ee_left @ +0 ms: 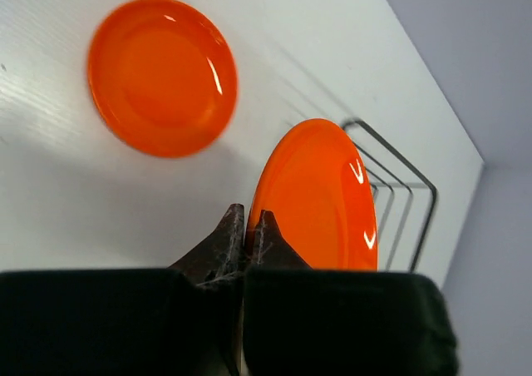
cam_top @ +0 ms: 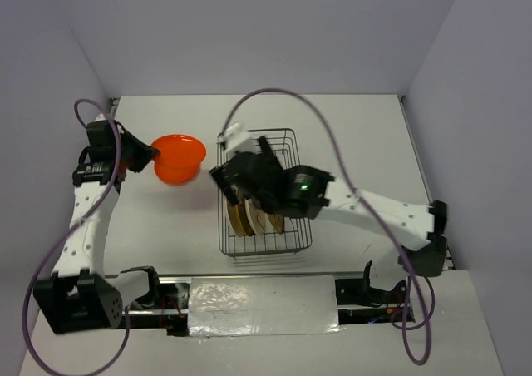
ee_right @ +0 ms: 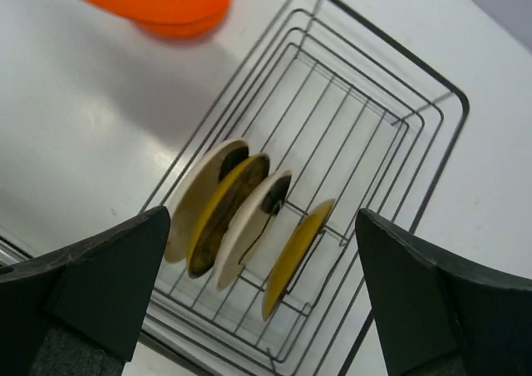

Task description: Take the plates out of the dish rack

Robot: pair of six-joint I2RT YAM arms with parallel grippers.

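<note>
Dish rack (ee_right: 349, 118) sat mid-bench: silver wire grid, low sides. Four plates (ee_right: 226, 214) stood on edge in its near half, leaning. They were cream, mustard-brown, cream and yellow. Right gripper (ee_right: 262, 218) hung directly over them, jaws wide apart, gripping nothing. Left of the rack, left gripper (ee_left: 248, 222) was clamped together on the rim of the held orange plate (ee_left: 320, 201). That plate was glossy and tilted on edge above the bench (ee_left: 66, 193). Past it, the flat orange plate (ee_left: 162, 76) lay on the bench, apart from the held one.
</note>
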